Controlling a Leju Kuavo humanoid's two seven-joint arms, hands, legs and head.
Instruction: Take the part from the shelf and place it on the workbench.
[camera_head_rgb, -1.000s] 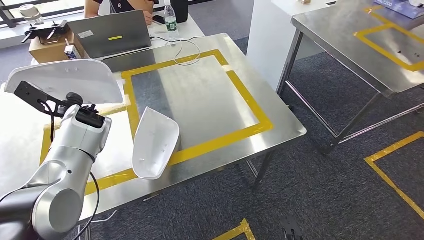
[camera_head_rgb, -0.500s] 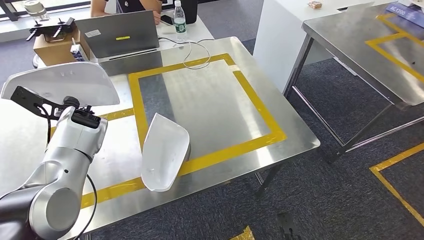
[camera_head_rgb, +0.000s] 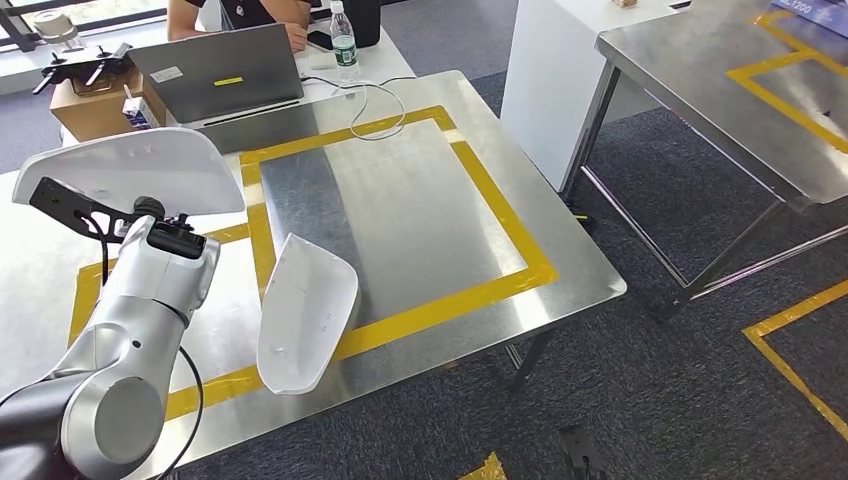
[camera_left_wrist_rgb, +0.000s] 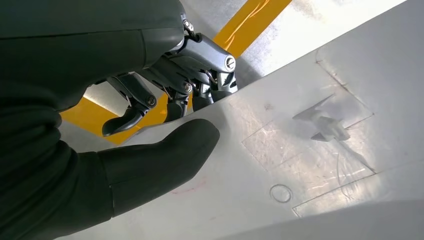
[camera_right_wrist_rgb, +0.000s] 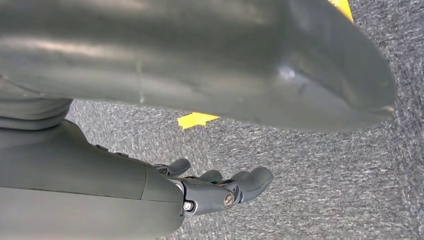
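Note:
I hold a white curved shell part (camera_head_rgb: 130, 168) above the left side of the steel workbench (camera_head_rgb: 400, 200), at the end of my silver left arm (camera_head_rgb: 150, 290). In the left wrist view my left hand (camera_left_wrist_rgb: 165, 150) grips the edge of this part (camera_left_wrist_rgb: 310, 150), thumb on its inner face and fingers (camera_left_wrist_rgb: 200, 60) behind it. A second white shell part (camera_head_rgb: 305, 310) lies on the bench, across the near side of the yellow tape square. My right hand (camera_right_wrist_rgb: 220, 187) hangs over grey carpet, fingers loosely apart, holding nothing.
A laptop (camera_head_rgb: 220, 70), a water bottle (camera_head_rgb: 343, 40) and a cardboard box (camera_head_rgb: 95, 100) stand at the bench's far side, where a person (camera_head_rgb: 240, 12) sits. A white cabinet (camera_head_rgb: 545, 70) and a second steel table (camera_head_rgb: 720, 90) stand to the right.
The whole picture has shifted a little, so the camera has moved. My left hand still holds the white part at the same height; the second part lies where it was.

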